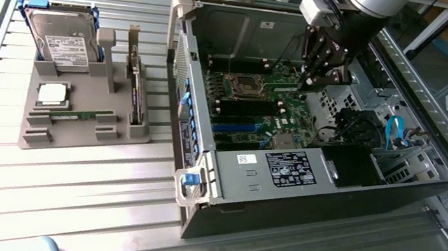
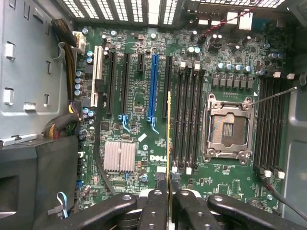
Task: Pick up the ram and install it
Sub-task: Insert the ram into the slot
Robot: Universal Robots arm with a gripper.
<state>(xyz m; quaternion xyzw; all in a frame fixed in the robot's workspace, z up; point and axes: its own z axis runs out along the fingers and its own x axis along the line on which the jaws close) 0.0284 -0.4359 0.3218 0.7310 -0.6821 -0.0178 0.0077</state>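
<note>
At the exterior view's left we see a grey holder [image 1: 34, 137] on the slatted table [image 1: 68, 209]. It carries a drive [image 1: 63, 41] at its far end, a CPU [image 1: 53, 93] nearer us and a card [image 1: 134, 92] standing on edge along its right side. Right of the holder lies the open case [image 1: 287, 172], its board [image 1: 252, 103] facing up. The gripper [image 1: 313, 79] hangs inside the case over the board's right part.

In the wrist view we pass a silver heatsink [image 2: 120, 156], then a blue slot [image 2: 154, 72], then the ram [image 2: 169, 129]. The jaws are closed on the ram, which runs edge-on away from the fingers [image 2: 156, 211] over the board, between the blue slot and a bank of black slots [image 2: 187, 115]. We cannot tell whether it touches the board. Beyond those black slots sits the open socket [image 2: 228, 127]
</note>
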